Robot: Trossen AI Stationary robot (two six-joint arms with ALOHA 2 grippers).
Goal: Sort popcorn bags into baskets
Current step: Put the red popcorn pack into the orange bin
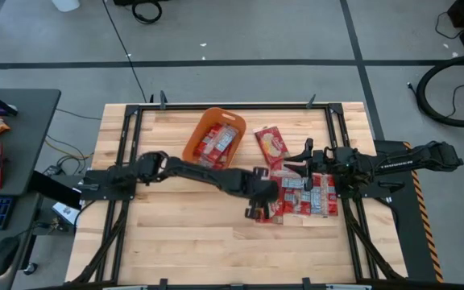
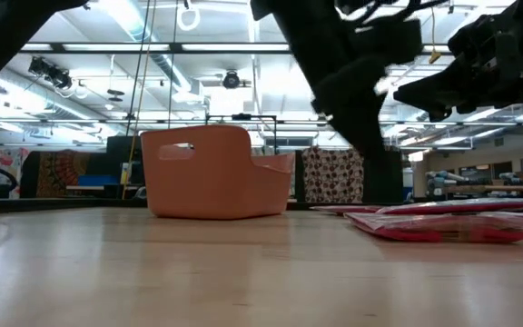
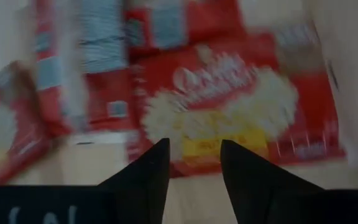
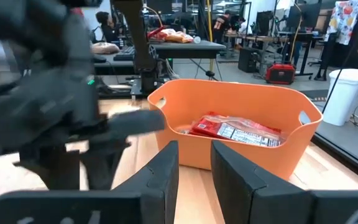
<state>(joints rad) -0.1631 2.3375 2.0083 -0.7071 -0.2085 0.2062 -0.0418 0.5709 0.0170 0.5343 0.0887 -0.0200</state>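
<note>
Basket: your orange basket (image 1: 213, 138) sits at the far side of the counter (image 1: 176, 234), directly ahead of the right jaws in the right wrist view.
Contents: you can see several red popcorn bags (image 4: 238, 129) lying inside it.
Loose bags: a pile of bags (image 1: 300, 193) lies on the counter just under both jaws.
Left gripper (image 1: 258, 211): it hangs over the near edge of the pile; jaws open, holding nothing.
Right gripper (image 1: 299, 164): it is above the pile; jaws slightly apart, empty.
</note>
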